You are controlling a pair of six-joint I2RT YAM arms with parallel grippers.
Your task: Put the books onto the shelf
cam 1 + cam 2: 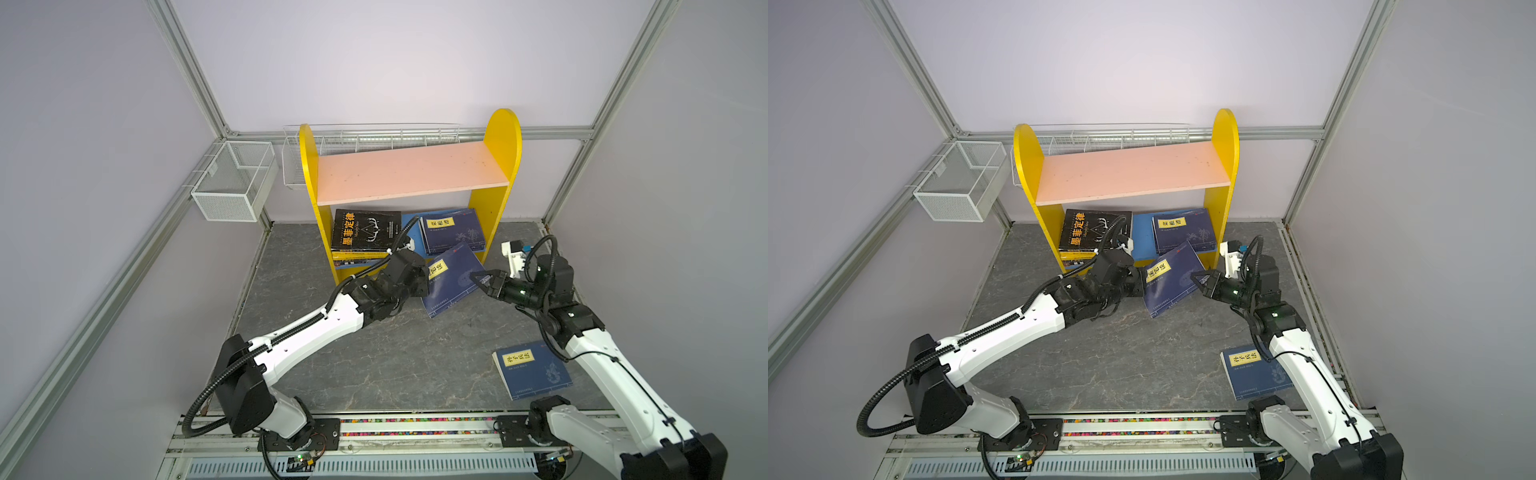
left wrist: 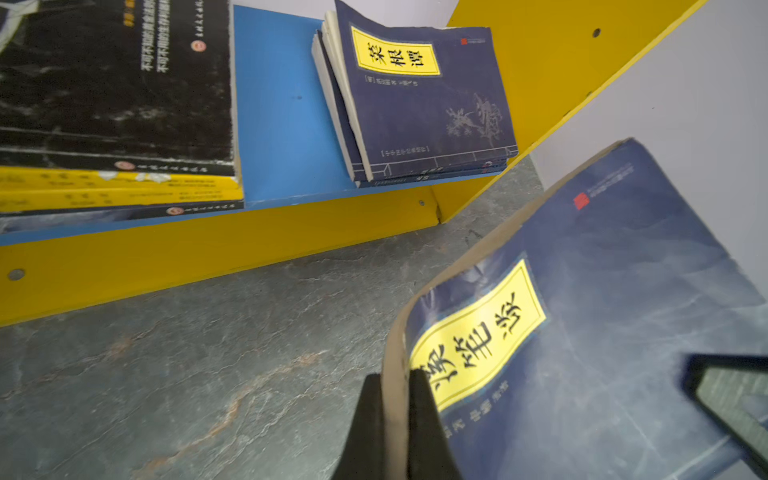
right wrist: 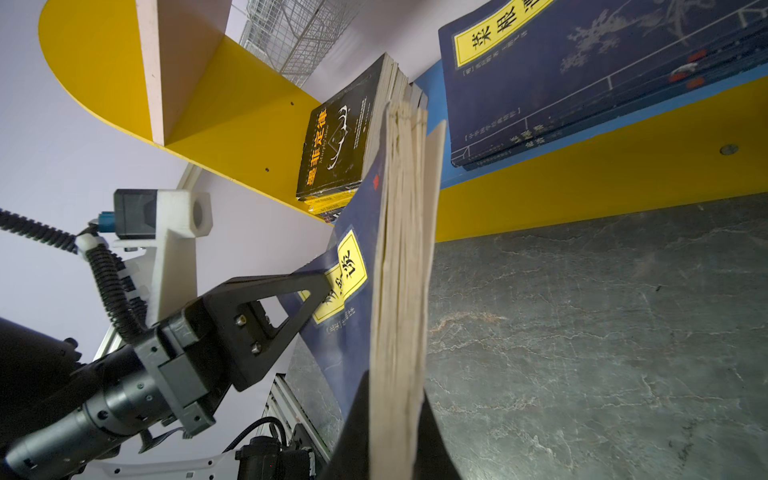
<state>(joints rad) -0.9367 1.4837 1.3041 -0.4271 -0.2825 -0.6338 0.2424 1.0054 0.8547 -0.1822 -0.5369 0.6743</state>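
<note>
Centrally — limp, curved, rectangular navy paperback

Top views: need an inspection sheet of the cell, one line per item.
Surface: grey stone-pattern tabletop.
Job's things: shelf at the back; pink upper board bare; black-topped stack and navy stack flat on blue lower board; held navy book tilted before the shelf; loose navy book flat by the right arm.
Clutter: nothing seen.
Grippers: left gripper shut on held navy book's label-side edge; right gripper shut on its opposite edge.
Cables: black conduit along left arm; loop at right wrist.
Surroundings: lilac walls, aluminium frame, two white mesh baskets.
</note>
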